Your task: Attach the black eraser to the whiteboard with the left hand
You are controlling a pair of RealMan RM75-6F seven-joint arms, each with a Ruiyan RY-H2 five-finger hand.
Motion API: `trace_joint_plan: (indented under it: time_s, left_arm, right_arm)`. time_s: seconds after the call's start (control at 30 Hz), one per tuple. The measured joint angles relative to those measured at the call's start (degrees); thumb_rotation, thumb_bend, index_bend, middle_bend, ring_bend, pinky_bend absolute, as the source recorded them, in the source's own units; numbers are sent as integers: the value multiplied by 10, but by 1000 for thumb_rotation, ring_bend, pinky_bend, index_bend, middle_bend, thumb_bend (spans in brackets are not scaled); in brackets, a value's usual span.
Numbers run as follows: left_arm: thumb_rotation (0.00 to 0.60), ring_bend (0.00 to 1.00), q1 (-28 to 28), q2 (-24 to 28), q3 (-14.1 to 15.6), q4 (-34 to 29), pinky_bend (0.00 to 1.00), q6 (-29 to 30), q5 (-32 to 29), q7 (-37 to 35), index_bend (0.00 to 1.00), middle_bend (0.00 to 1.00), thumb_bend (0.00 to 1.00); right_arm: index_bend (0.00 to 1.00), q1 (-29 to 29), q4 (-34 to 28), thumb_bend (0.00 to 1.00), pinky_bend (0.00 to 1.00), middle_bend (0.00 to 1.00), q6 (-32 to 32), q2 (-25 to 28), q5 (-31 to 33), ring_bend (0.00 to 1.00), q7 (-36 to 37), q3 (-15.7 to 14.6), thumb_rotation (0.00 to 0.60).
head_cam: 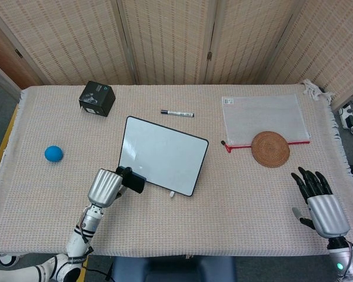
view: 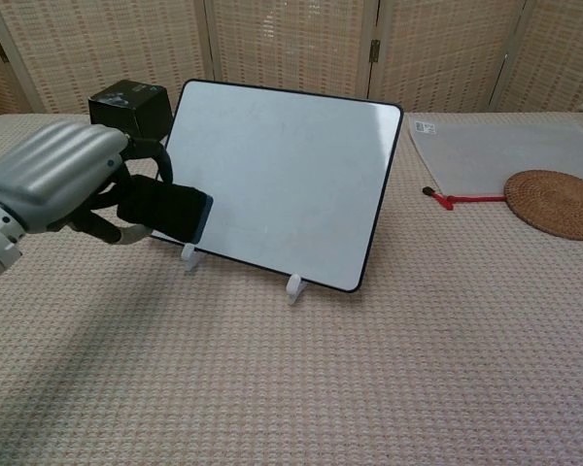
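Note:
My left hand (head_cam: 106, 187) (view: 63, 180) grips the black eraser (head_cam: 135, 181) (view: 163, 209), lifted off the table. The eraser has a blue underside and hangs just in front of the whiteboard's lower left corner. The whiteboard (head_cam: 163, 154) (view: 282, 175) leans back on two white feet in the middle of the table. I cannot tell whether the eraser touches the board. My right hand (head_cam: 320, 202) hovers near the table's front right edge with fingers spread and nothing in it.
A black box (head_cam: 97, 98) (view: 128, 113) stands at the back left, a blue ball (head_cam: 53, 153) lies at the left. A marker (head_cam: 177, 113) lies behind the board. A clear zip pouch (head_cam: 265, 119) (view: 505, 150) and a woven coaster (head_cam: 270, 148) (view: 561, 203) lie to the right.

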Motion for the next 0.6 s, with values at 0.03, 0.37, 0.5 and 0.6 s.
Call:
trace_joint_plan:
  time_s: [0.03, 0.37, 0.5, 0.6]
  left_arm:
    - [600, 945, -3, -15, -8, 9, 1000, 1, -3, 5, 727, 1000, 326]
    - [600, 946, -49, -112, -66, 88, 1000, 7, -24, 84, 728, 1000, 342]
    - [600, 946, -63, -130, -76, 111, 1000, -3, -34, 105, 728, 1000, 351]
    - [600, 946, -74, -142, -82, 130, 1000, -13, -42, 116, 728, 1000, 351]
  right_arm:
    - [0, -1, 0, 324, 0, 0, 3, 1, -2, 0, 3, 0, 600]
    - [0, -9, 1, 324, 0, 0, 21, 15, -13, 0, 35, -2, 600]
    - [0, -9, 2, 324, 0, 0, 22, 19, -12, 0, 45, -1, 600]
    - [0, -9, 2, 324, 0, 0, 22, 21, -11, 0, 50, 0, 600]
